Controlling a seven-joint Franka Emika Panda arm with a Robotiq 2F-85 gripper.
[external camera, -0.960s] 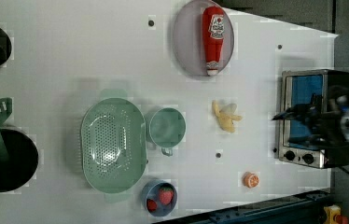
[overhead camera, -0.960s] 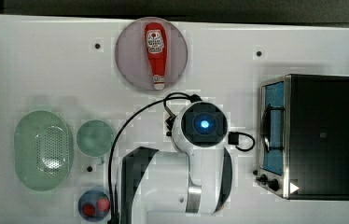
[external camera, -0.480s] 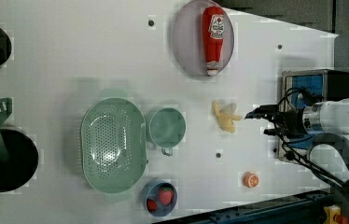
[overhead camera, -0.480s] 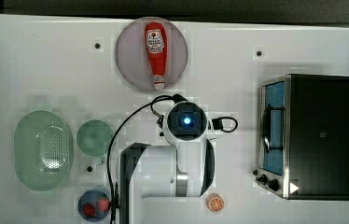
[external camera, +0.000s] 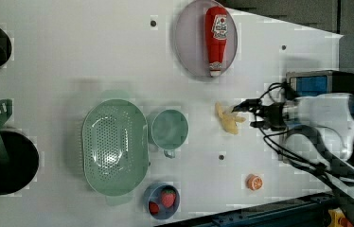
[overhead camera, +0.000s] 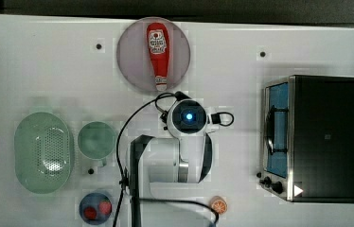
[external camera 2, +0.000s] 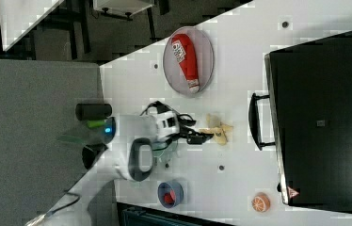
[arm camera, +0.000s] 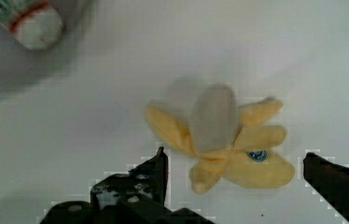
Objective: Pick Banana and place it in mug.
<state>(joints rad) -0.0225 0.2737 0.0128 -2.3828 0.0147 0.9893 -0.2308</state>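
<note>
The banana [arm camera: 219, 135], peeled open with yellow flaps spread, lies flat on the white table [external camera: 94, 56]; I also see the banana [external camera: 227, 119] in the left view and the banana [external camera 2: 217, 131] in the right view. My gripper [arm camera: 235, 161] hangs just above it, open, with one dark finger [arm camera: 156, 175] on each side and nothing held. In the left view the gripper [external camera: 243, 113] is at the banana's right. The pale mint mug [external camera: 168, 130] stands upright to the banana's left in the left view; the mug [overhead camera: 96, 140] sits left of the arm in the top view.
A ketchup bottle [overhead camera: 157, 52] lies on a grey plate [overhead camera: 132, 66] close to the banana. A toaster oven [overhead camera: 317, 137] stands at the top view's right. A green colander [overhead camera: 42, 151], a blue bowl [overhead camera: 94, 208] of red fruit and an orange half [overhead camera: 219, 205] sit nearby.
The arm has come down toward the banana, leftward in the left view. The gripper now hangs over the banana, still open.
</note>
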